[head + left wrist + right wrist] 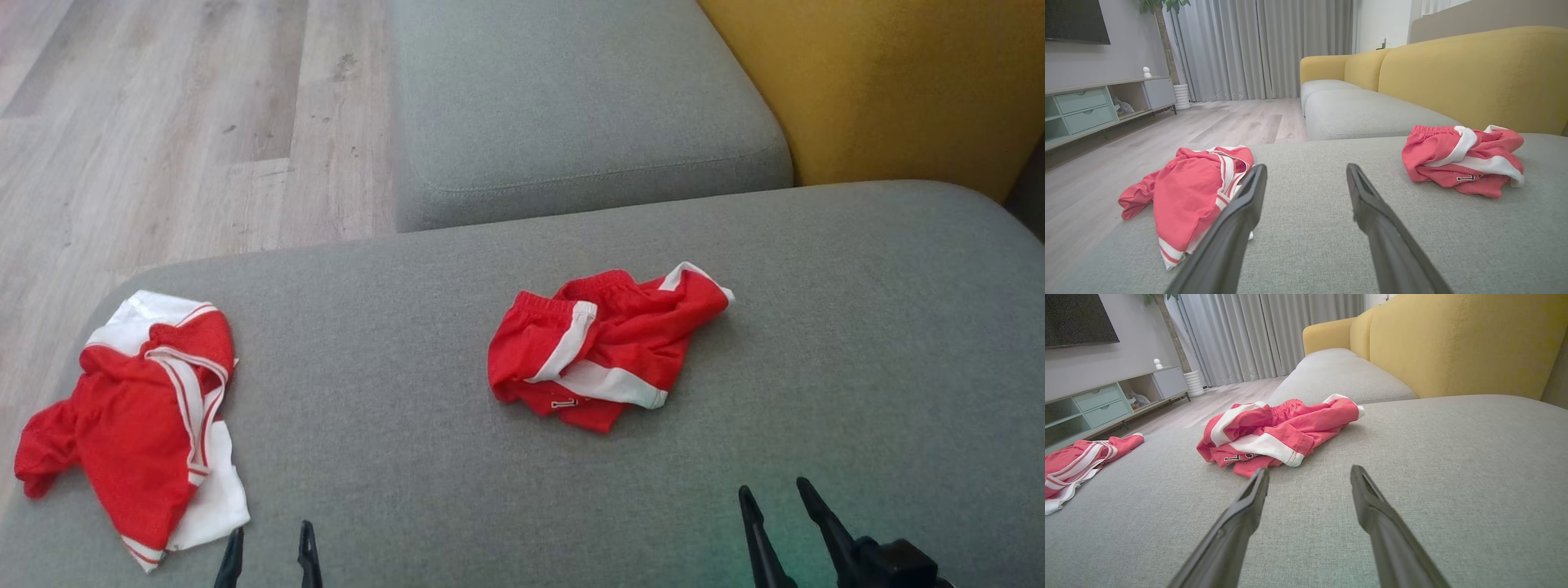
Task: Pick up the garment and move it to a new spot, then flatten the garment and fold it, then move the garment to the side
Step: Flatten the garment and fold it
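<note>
Here, your grey sofa seat [816, 343] carried the crumpled red-and-white garment [600, 347] at its middle and a red jersey [131, 416] near its left edge. Your left gripper [271, 528] and right gripper [772, 487] hovered empty, jaws spread apart.

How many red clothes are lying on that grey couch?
2. Red-and-white shorts lie crumpled at the middle of the grey seat cushion; a red-and-white jersey lies by its left edge. None seems hidden.
</note>
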`<state>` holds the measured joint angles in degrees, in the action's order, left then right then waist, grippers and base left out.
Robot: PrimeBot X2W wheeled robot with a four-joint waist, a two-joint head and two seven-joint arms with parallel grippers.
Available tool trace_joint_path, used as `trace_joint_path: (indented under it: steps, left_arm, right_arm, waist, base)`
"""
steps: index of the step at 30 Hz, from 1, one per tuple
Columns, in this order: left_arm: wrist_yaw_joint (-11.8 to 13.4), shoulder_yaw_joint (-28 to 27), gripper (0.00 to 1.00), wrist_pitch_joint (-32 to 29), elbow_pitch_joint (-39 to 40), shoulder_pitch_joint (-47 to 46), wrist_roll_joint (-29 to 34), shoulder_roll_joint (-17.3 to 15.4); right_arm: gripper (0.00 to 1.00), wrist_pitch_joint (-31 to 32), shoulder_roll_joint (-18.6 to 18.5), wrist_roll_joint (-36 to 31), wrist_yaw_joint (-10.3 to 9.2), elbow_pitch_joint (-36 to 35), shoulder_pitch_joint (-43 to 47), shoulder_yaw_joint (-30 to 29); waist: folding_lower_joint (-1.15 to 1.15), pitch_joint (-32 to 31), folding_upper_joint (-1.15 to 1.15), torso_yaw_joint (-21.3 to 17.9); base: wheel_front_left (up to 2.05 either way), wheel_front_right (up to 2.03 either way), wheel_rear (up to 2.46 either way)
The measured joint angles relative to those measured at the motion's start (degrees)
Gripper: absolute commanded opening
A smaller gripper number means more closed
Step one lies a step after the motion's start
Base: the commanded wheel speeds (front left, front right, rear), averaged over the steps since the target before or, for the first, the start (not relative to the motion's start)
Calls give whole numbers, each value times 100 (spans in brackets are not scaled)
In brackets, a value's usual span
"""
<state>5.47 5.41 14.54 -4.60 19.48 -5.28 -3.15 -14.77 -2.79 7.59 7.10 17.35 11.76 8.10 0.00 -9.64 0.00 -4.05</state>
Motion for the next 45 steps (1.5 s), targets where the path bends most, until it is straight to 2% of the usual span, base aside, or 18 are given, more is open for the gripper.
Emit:
trace_joint_path:
  steps: [18,25,29,36,42,45]
  left_arm:
    - [-52,24,100,-1,-29,-66,97,-1]
    - [-76,222,100,0,155,-419,201,-1]
    - [-76,447,100,0,259,-609,240,1]
    - [-42,793,100,0,326,-1047,240,3]
    - [9,975,100,0,326,-1361,240,5]
    - [19,983,100,0,326,-1361,233,5]
  right_arm:
    - [100,0,9,58,0,46,-23,-74]
    - [100,14,12,198,0,325,-553,-110]
    - [100,14,7,263,0,797,-1216,-34]
    - [100,15,-114,623,0,2294,-2408,309]
    - [100,15,-200,747,0,3158,-3178,458]
    - [0,12,-202,855,0,3374,-3295,577]
  waist:
    - [0,194,0,176]
    - [0,577,0,349]
    - [1,858,0,504]
    - [2,1382,0,809]
    - [2,1683,0,1106]
    - [1,1755,0,1208]
  base:
    - [0,0,0]
    - [0,0,0]
    - [0,0,0]
    - [0,0,0]
    - [0,0,0]
    - [0,0,0]
